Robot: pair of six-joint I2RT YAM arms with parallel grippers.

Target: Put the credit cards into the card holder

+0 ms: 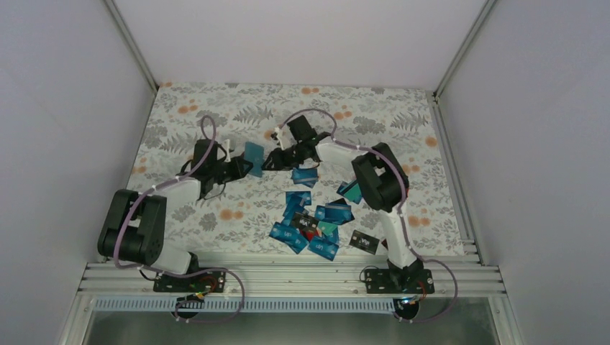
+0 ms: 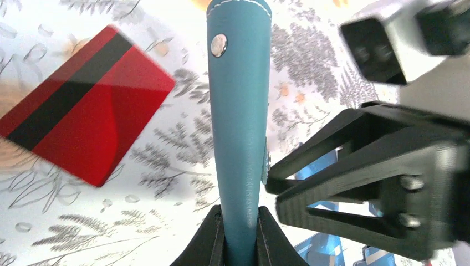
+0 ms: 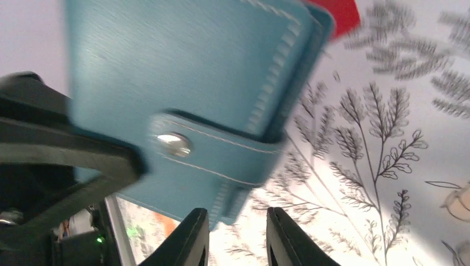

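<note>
One red card near card holder clamped in left jaws; right jaws slightly parted, seemingly free.

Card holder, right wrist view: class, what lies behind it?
Behind the card holder you can see the floral table cover and one corner of a red card. The holder covers the rest of that card, and anything else behind it is hidden.

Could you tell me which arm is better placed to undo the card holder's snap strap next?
The right. The left tool is clamped on the card holder and has to hold it, while the right tool stands open with nothing in it, right beside the snap strap.
</note>
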